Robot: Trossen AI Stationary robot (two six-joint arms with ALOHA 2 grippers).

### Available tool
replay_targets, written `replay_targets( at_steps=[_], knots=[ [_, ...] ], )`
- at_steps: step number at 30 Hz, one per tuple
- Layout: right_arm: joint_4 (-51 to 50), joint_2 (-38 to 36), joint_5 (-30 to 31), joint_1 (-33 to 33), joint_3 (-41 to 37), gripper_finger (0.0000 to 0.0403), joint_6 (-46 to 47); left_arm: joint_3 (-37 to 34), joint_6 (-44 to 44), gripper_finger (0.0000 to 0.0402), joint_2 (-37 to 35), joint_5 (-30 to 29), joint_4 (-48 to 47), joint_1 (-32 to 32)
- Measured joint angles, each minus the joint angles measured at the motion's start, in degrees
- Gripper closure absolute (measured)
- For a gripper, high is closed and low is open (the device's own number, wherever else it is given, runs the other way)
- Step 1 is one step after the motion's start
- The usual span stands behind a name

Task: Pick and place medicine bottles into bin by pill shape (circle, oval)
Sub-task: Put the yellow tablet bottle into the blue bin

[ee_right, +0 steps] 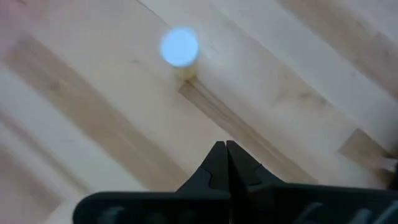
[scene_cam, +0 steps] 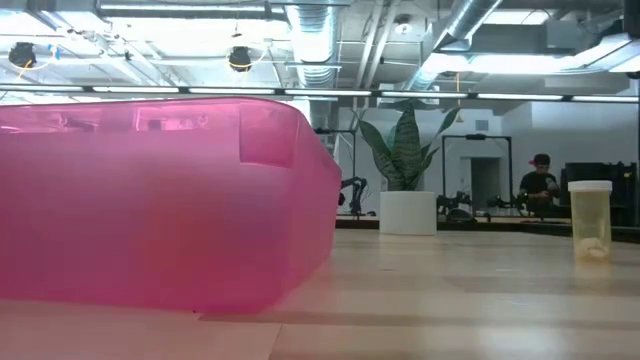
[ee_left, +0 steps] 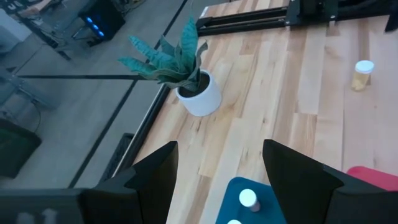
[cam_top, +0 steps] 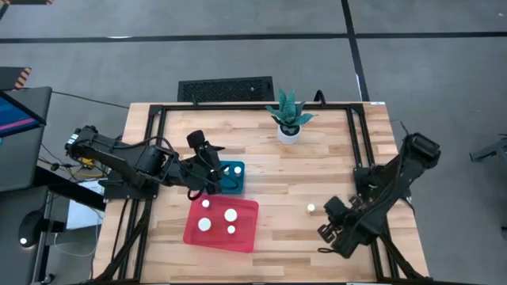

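One medicine bottle [cam_top: 310, 208] with a white cap and a pale yellow body stands upright on the wood table; it also shows in the low view [scene_cam: 590, 220] and both wrist views [ee_left: 362, 73] [ee_right: 180, 48]. My right gripper [cam_top: 323, 231] [ee_right: 226, 149] is shut and empty, above the table just near-right of that bottle. My left gripper [cam_top: 212, 170] [ee_left: 217, 180] hangs open and empty over the left edge of a teal bin [cam_top: 232, 179] that holds white-capped bottles [ee_left: 248, 198]. A pink bin [cam_top: 222, 224] holds several more bottles [cam_top: 230, 214].
A white pot with a green plant [cam_top: 289, 119] stands at the table's far middle. A black frame rail [cam_top: 360, 142] runs along the table's edges. Bare wood lies between the pink bin and the lone bottle. A person [scene_cam: 540, 182] is far back in the room.
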Motion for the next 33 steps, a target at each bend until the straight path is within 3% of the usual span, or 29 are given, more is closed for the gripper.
replay_targets(
  at_steps=[5, 14, 33],
  knots=[
    [6.4, 5.4, 0.9, -2.4, -4.7, 0.0403, -0.4, 0.0, 0.0, 0.0172, 0.0, -0.1, 0.0, 0.0],
    [17.7, 10.9, 1.0, -7.9, -6.6, 0.0403, -11.1, 0.0, 0.0, 0.0172, 0.0, -0.1, -0.2, 0.0],
    [29.6, 12.1, 3.5, -21.8, -6.7, 0.0403, -32.1, 0.0, 0.9, 0.0172, 0.0, 0.0, -1.9, 0.0]
  ],
)
